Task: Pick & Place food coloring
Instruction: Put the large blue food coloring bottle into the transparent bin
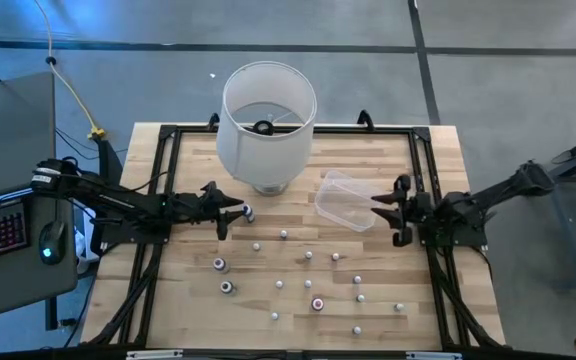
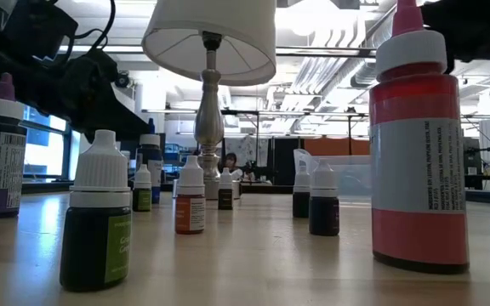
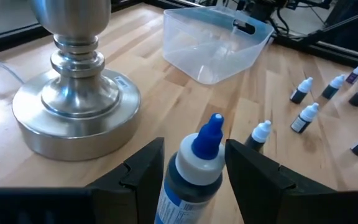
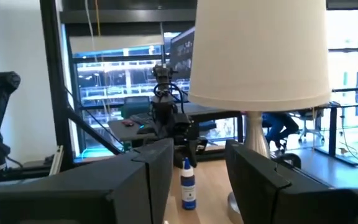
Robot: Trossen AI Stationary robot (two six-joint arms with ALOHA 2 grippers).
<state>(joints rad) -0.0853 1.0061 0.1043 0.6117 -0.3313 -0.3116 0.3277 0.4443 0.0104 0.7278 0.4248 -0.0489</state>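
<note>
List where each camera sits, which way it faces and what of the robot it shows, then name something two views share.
High view: above the table, straight down; both arms, left end effector open, right end effector.
Low view: at tabletop height, level across the food coloring bottles; dark arm parts above.
Left wrist view: on the left arm, facing the blue-capped bottle between its fingers, the lamp base and the clear tub.
Right wrist view: on the right arm, facing the lampshade.
Shared: both wrist views show the blue-capped bottle.
</note>
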